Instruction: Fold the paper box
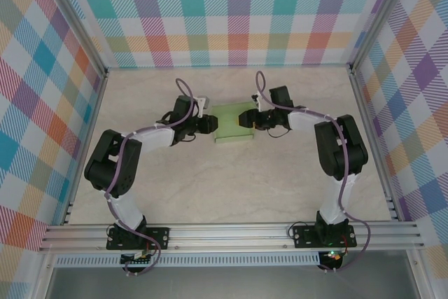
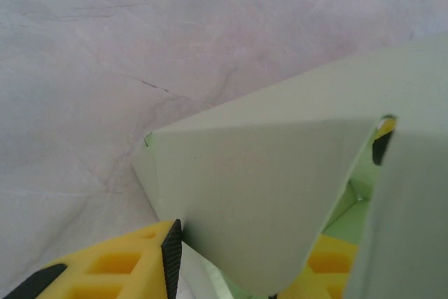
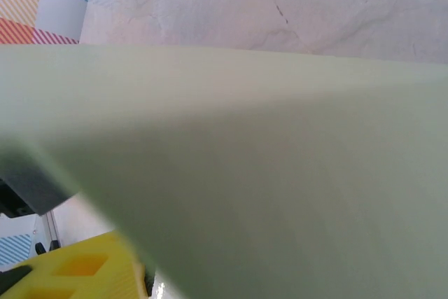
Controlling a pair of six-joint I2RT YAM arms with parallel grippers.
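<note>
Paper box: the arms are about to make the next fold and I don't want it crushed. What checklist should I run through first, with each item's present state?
1. The paper box lies on the table between the left end effector and the right end effector: ok.
2. The left end effector has card between its fingers: ok.
3. The left grip is firm on the card: cannot tell.
4. The right end effector grips the card: cannot tell; card hides most of its wrist view.
5. A panel stands raised off the table: ok.
</note>
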